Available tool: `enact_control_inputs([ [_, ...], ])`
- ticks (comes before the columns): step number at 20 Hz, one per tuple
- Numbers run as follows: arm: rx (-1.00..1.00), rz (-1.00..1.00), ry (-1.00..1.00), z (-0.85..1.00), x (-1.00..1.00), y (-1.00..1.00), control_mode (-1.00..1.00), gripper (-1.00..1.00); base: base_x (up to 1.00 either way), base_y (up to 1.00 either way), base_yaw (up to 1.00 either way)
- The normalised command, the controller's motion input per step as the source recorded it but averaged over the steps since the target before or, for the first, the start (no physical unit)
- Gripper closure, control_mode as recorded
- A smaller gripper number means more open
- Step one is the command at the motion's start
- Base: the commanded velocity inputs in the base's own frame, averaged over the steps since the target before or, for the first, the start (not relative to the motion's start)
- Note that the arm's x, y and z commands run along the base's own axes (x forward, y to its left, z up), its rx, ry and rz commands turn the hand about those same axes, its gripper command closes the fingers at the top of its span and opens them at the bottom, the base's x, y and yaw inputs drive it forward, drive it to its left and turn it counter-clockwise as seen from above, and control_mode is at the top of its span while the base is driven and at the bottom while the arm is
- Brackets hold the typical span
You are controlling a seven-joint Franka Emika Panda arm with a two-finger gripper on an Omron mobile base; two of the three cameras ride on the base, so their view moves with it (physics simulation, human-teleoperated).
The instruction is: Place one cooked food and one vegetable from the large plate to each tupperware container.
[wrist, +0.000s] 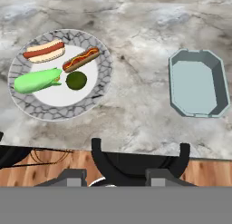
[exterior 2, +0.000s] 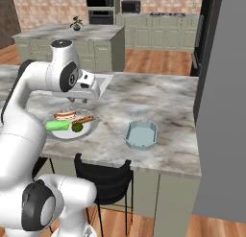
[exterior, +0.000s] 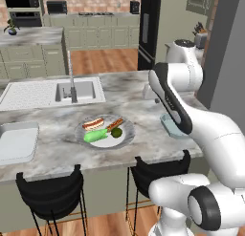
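Hot dog lies on the plate beside the sausage, both vegetables just below. The gripper, open and empty, should centre over the bun, then descend.

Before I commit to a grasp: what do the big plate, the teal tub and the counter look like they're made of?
Large plate: looks like glazed ceramic, with a smooth pale centre and a grey crackle-patterned raised rim. Teal tub: probably plastic, a matte, even colour, thin walls and chamfered corners. Counter: polished marble or a marble-look stone, grey veining with a soft sheen. All rendered, so these are guesses from appearance.
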Motion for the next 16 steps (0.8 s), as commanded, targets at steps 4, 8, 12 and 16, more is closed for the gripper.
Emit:
enact_control_inputs([
  [4, 0.00, 0.00, 0.00, 0.00, -0.24, 0.02, -1.00, -1.00, 0.00, 0.00, 0.00],
  [8, 0.02, 0.00, -0.01, -0.16, -0.77, 0.30, -1.00, -1.00, 0.00, 0.00, 0.00],
  [12, 0.04, 0.00, 0.00, -0.42, -0.54, 0.35, -1.00, -1.00, 0.00, 0.00, 0.00],
  [16, 0.01, 0.05, 0.00, -0.49, 0.34, 0.42, -1.00, -1.00, 0.00, 0.00, 0.00],
])
